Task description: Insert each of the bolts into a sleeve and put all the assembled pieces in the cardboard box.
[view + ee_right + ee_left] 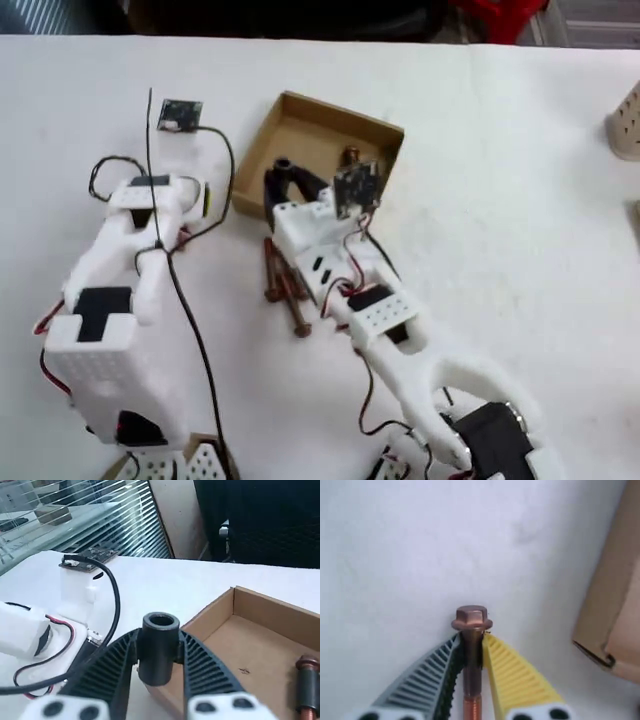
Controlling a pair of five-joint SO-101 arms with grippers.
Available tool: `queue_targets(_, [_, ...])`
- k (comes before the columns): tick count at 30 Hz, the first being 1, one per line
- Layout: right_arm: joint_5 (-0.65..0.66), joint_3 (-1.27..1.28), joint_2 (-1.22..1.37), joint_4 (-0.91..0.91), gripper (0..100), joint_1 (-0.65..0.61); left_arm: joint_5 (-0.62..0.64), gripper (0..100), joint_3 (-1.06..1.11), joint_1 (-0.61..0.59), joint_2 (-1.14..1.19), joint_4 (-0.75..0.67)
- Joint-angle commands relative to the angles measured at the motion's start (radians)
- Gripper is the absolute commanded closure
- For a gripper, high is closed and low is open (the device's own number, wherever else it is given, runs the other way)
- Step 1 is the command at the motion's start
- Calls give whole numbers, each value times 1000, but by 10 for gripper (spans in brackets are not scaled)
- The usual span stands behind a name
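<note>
My left gripper [471,641], with one grey and one yellow finger, is shut on a copper bolt [470,625] just below its hex head, above bare white table beside the cardboard box [615,605]. In the high view this gripper [198,196] sits left of the box [300,130]. My right gripper [159,636], with black fingers, is shut on an upright black sleeve [159,662] at the box's near-left edge [215,615]. One assembled bolt and sleeve [306,680] lies inside the box [351,156]. Loose copper bolts [283,285] lie on the table under the right arm.
A small circuit board [180,113] with a black cable [190,320] lies behind the left arm. A perforated beige object [625,125] stands at the table's right edge. White table [500,200] spreads to the right of the box.
</note>
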Motion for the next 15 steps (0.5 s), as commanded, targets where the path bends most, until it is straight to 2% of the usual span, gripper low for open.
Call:
queue_targets(1, [28, -8, 139, -249, 982, -4, -9, 976, -6, -16, -65, -25])
queue_targets(4, [28, -12, 314, -456, 982, -10, -9, 976, -6, -16, -65, -25])
queue_targets(7, [28, 0, 415, -576, 982, -33, -9, 976, -6, -16, -65, -25])
queue_targets(15, [29, 147, 406, -673, 983, -64, -9, 976, -6, -15, -65, -25])
